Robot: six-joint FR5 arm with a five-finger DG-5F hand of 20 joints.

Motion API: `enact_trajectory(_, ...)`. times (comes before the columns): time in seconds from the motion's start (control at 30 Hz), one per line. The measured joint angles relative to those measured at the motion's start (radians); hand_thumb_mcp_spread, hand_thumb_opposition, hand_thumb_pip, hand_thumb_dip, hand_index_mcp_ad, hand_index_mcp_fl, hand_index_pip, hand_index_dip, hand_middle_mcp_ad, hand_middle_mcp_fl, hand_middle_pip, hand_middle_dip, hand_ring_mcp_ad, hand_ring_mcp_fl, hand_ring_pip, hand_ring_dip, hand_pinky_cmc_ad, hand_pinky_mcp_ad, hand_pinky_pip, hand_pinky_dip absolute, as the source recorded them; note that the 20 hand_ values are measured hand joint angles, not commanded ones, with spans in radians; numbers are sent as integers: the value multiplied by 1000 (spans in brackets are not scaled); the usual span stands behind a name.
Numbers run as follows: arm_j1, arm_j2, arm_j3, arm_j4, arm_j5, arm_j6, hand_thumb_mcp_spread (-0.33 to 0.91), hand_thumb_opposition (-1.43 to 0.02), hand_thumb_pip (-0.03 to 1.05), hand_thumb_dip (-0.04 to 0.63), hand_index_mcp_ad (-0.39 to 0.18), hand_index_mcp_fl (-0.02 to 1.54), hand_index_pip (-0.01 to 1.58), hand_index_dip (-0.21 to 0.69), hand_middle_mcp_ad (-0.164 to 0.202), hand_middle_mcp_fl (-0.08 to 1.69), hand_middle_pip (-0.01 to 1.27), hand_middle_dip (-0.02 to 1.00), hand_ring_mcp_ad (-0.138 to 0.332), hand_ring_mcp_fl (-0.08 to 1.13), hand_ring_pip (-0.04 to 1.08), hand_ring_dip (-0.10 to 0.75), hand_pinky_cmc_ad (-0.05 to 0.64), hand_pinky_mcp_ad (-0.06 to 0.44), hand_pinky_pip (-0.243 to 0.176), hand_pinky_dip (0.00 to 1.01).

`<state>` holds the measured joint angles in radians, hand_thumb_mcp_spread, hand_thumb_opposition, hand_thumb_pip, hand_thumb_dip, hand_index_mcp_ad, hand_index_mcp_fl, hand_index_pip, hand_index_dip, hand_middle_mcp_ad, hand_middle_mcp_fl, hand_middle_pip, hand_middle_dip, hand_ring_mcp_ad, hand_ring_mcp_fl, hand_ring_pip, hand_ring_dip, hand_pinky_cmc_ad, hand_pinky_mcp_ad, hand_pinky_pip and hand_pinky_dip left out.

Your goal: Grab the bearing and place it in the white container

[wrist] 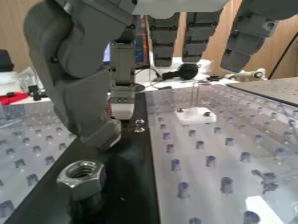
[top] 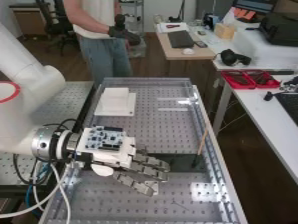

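one robot hand (top: 154,171) is hanging over the bench (top: 120,206) in the high view, fingers parted and loosely extended, gripping nothing, while a white box-like piece (top: 116,96), probably the container, is sitting at its twelve o'clock and a dark strip (top: 184,161) is stretching out toward three o'clock. in the wrist view, a metal hex nut (wrist: 90,181), apparently serving as the bearing, is lying on the strip near a dark fingertip. it is looking dense, stiff, sturdy and slippery, inviting a pinch across opposite flats, and is carrying no readable label.
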<state>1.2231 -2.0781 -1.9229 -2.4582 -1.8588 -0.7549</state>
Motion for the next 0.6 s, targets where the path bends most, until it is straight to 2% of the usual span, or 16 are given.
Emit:
enact_trajectory(0.27,4,1,24,-53,8,-17,473,-883,579,349,-134,122,1302,218,82,16,140,190,117,0,93,75,358,290,-75,178)
enact_trajectory(0.6,5,-3,24,-49,5,-18,475,-883,579,349,-134,120,1302,218,82,16,138,188,117,0,93,75,358,284,-75,178)
